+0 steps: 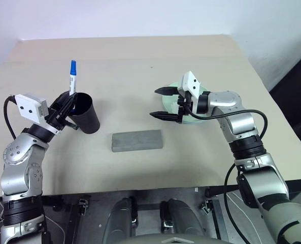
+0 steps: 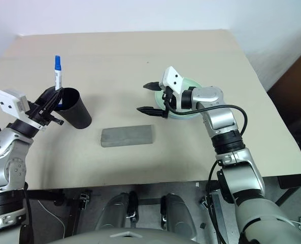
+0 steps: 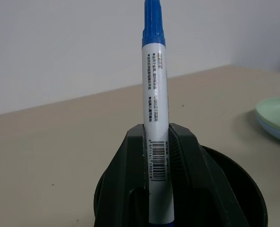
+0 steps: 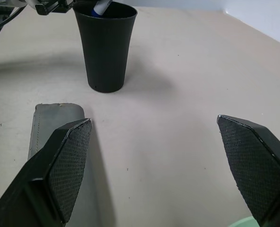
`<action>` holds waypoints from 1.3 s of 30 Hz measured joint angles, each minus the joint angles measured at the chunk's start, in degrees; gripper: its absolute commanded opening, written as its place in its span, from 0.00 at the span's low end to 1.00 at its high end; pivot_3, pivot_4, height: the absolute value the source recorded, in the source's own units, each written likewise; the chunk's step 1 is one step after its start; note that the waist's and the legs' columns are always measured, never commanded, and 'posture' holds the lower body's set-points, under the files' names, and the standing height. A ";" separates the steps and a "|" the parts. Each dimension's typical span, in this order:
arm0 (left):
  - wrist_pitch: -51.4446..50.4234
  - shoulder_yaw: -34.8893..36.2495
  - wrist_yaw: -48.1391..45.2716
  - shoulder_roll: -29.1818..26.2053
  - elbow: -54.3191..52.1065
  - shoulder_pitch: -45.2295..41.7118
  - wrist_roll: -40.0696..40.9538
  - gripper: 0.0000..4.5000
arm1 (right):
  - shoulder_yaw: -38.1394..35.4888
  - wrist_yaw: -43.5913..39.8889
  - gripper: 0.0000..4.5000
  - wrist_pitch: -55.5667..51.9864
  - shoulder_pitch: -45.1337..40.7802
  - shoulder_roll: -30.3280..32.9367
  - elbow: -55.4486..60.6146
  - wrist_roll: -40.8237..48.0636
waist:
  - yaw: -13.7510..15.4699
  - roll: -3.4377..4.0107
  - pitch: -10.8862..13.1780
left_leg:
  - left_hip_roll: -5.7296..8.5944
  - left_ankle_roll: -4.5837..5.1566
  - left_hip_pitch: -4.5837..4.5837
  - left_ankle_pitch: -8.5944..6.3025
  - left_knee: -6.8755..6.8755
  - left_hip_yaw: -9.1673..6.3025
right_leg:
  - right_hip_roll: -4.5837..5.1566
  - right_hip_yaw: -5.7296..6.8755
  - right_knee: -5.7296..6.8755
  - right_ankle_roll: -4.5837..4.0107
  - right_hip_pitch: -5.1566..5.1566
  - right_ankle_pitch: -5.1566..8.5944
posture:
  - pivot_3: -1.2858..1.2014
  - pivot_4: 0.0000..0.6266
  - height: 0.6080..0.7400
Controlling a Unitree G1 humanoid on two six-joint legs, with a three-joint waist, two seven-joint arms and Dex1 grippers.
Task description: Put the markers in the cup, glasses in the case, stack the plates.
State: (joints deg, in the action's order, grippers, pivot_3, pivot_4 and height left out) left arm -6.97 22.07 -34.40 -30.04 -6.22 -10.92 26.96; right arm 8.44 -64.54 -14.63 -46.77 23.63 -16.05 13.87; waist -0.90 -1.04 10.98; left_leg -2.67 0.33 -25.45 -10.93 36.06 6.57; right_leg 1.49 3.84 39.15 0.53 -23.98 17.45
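Upright blue-capped marker [image 1: 72, 77], white barcoded body, black cup [image 1: 86, 114]

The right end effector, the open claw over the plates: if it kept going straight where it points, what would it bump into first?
Probably the black cup. The right end effector faces it across bare table, passing beside the grey case; depth is uncertain.

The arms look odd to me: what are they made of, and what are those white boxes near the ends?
Both arms are silvery-grey metal segments joined by black rings, with loose black cables looping alongside. Each wrist bears a small white box with dark dots. The left gripper and right gripper are black; the right one's pointed jaws have finely textured inner pads.
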 measured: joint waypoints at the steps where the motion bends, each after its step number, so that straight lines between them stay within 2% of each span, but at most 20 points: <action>1: 0.01 0.00 -0.04 0.00 0.02 0.00 -0.04 0.07 | 0.00 0.00 1.00 0.00 0.06 0.00 0.00 -0.06 | 0.00 0.00 0.00 | 0.00 0.00 0.00 0.00 0.00 0.00 | 0.00 0.00 0.00 0.00 0.00 0.00 | 0.52 0.24 0.81; 9: 0.06 0.00 -0.21 0.00 0.06 0.00 -0.16 0.07 | 0.00 0.02 1.00 0.01 0.29 0.00 0.00 -0.12 | -0.01 0.00 0.00 | 0.00 0.00 0.00 0.00 0.01 0.00 | 0.00 0.00 0.01 0.00 0.00 0.00 | 0.52 0.24 0.81; 17: 0.41 0.00 -0.28 0.00 0.62 0.00 -0.23 0.64 | 0.00 0.04 1.00 0.11 0.29 -0.01 -0.01 -0.18 | 0.00 0.00 0.00 | 0.00 0.00 0.00 0.00 0.02 0.00 | 0.00 0.00 0.02 0.00 0.01 0.00 | 0.52 0.24 0.81; 21: 0.86 0.00 -0.40 0.00 0.62 0.01 -0.21 0.97 | 0.00 0.04 1.00 0.35 0.29 -0.01 -0.17 -0.24 | 0.00 0.00 0.00 | 0.00 0.00 0.00 0.00 0.02 0.00 | 0.00 0.00 0.02 0.00 0.00 0.00 | 0.52 0.24 0.81; 22: 0.97 0.00 -0.41 0.00 0.61 0.01 -0.18 0.99 | 0.00 0.04 1.00 0.36 0.29 -0.01 -0.18 -0.24 | 0.00 0.00 0.00 | 0.00 0.00 0.00 0.00 0.02 0.00 | 0.00 0.00 0.02 0.00 0.01 0.00 | 0.52 0.24 0.81; 39: 0.81 0.28 -0.35 0.01 0.07 0.15 1.29 0.99 | 0.00 0.05 1.00 1.01 0.29 -0.06 -1.21 -0.25 | 0.00 0.00 0.00 | 0.00 0.00 0.00 0.00 0.04 0.00 | 0.00 0.00 0.03 0.00 0.01 0.00 | 0.52 0.24 0.81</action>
State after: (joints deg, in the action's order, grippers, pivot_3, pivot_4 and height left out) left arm -6.16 22.35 -34.76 -30.03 -6.15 -10.77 28.25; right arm 8.44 -64.49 -13.62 -46.48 23.57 -17.26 13.62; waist -0.90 -1.04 10.98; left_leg -2.67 0.33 -25.45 -10.92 36.10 6.57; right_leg 1.49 3.85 39.18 0.54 -23.97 17.45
